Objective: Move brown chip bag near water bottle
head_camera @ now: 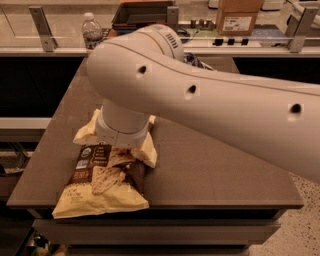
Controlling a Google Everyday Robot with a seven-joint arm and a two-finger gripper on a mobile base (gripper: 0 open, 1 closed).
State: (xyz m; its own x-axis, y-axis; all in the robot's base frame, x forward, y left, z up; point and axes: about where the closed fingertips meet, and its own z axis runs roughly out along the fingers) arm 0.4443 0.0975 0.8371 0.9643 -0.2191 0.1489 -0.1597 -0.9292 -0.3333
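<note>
The brown chip bag [100, 180] lies flat near the front left corner of the dark table [210, 165], its dark brown middle and cream-yellow near end showing. The water bottle [92, 31], clear with a white cap, stands upright at the table's far left corner; the arm hides its lower part. My gripper's open fingers show on both sides of my wrist [122, 127], which sits directly over the upper half of the bag. The large white arm [210, 95] reaches in from the right and covers the middle of the table.
A cardboard box [239, 17] and a dark tray [145, 12] sit on the counter behind the table. Metal rail brackets [41, 27] stand along that counter. The table's front edge lies just below the bag.
</note>
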